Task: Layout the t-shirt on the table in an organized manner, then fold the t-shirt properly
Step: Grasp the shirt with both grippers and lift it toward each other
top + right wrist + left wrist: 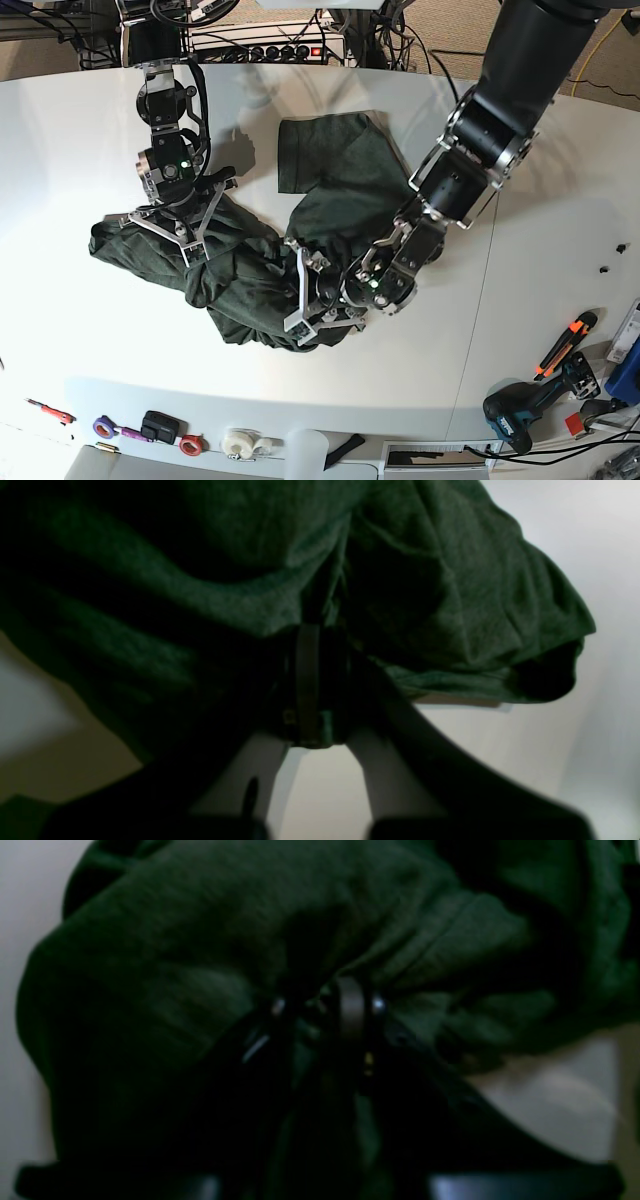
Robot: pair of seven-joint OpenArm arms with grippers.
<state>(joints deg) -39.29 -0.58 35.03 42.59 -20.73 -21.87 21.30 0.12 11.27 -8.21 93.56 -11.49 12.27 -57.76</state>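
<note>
Green knit cloth, the t-shirt [330,190], is bunched in a crumpled mass on the white table [80,130], with only one flat square portion, apparently a sleeve or hem panel, spread out on the far side of the heap. The long axis of the bundle is seen to run across the table from the right gripper [185,245] to the left gripper [310,300], so that both arms are at the cloth, one at each end, and neither is markedly nearer. In the right wrist view the right gripper [310,680] is shown with its jaws pinched together on a fold of fabric, the rest of the shirt hanging beyond them. In the left wrist view the left gripper [325,1010] is buried in the t-shirt [200,965], with cloth gathered between the jaws; they are still closing on a ridge of it, though the picture is dark and blurred and the grip cannot be made out with certainty. It is judged that the next spreading move depends on the two points, once held, being drawn apart along that axis. Collar, the sleeves and hem cannot be told apart inside the heap, and what part each gripper is at is hidden by the folds.
</note>
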